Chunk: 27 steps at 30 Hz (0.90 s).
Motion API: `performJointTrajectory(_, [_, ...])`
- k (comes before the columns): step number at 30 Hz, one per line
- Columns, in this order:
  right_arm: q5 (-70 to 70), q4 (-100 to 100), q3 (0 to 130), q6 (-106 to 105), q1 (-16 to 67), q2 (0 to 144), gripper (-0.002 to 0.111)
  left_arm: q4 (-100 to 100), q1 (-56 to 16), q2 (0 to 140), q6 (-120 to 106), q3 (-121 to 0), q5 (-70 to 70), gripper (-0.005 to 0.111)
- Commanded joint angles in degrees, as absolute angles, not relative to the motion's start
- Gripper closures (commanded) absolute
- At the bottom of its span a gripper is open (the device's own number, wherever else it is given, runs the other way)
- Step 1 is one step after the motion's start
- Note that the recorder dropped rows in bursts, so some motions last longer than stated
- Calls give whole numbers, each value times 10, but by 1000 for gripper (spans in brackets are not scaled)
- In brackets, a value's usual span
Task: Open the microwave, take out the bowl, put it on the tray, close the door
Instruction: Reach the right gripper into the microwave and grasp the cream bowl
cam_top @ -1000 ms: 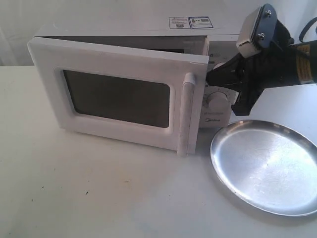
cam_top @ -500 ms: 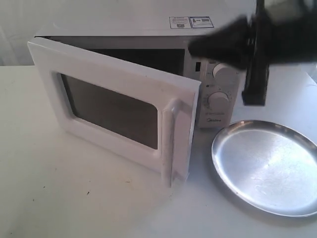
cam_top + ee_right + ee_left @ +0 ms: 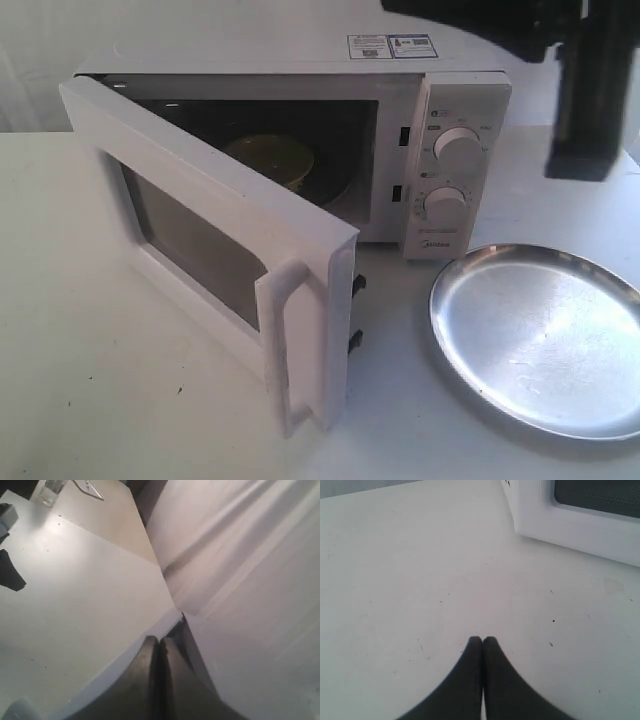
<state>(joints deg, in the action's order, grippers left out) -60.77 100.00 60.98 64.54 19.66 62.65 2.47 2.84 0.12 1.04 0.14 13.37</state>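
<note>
The white microwave [image 3: 450, 110] stands at the back of the table. Its door [image 3: 215, 245] hangs about half open, swung out toward the front, with the bar handle [image 3: 283, 340] at its free edge. Inside the dark cavity sits the small cream bowl [image 3: 272, 160]. The shiny silver tray [image 3: 540, 335] lies on the table to the right of the microwave, with nothing on it. My right arm [image 3: 585, 110] is high above the microwave's right end, touching nothing. The right gripper [image 3: 160, 639] is shut and holds nothing. My left gripper [image 3: 482, 639] is shut over bare table, short of the door [image 3: 580, 527].
The white table [image 3: 110, 400] runs left of and in front of the open door. A pale curtain [image 3: 250, 555] hangs behind. In the right wrist view a clear glass [image 3: 50, 492] stands far off on a table top.
The door has swung from nearly shut to about half open, which uncovers the bowl inside. My right arm has lifted from the door's edge to above the microwave.
</note>
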Motion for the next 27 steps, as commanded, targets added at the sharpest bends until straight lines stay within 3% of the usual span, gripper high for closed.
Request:
performJointTrajectory(1, [-554, 999, 604, 693, 196, 725, 108, 22, 26, 0, 12, 0, 134, 107])
performJointTrajectory(6, [-557, 980, 604, 706, 196, 854, 108, 22, 26, 0, 12, 0, 134, 107])
performJointTrajectory(9, [-670, 956, 604, 753, 214, 932, 108, 22, 26, 0, 12, 0, 134, 107])
performJointTrajectory(14, [-700, 938, 606, 773, 310, 996, 108, 22, 26, 0, 12, 0, 134, 107])
performJointTrajectory(20, [-700, 922, 606, 590, 393, 994, 108, 22, 26, 0, 12, 0, 134, 107])
performJointTrajectory(22, [-603, 845, 606, 581, 405, 994, 108, 22, 26, 0, 12, 0, 134, 107])
performJointTrajectory(25, [-284, 735, 610, 572, 416, 998, 108, 22, 26, 0, 12, 0, 134, 107])
performJointTrajectory(27, [-218, 714, 621, 509, 417, 1012, 108, 22, 26, 0, 12, 0, 134, 107])
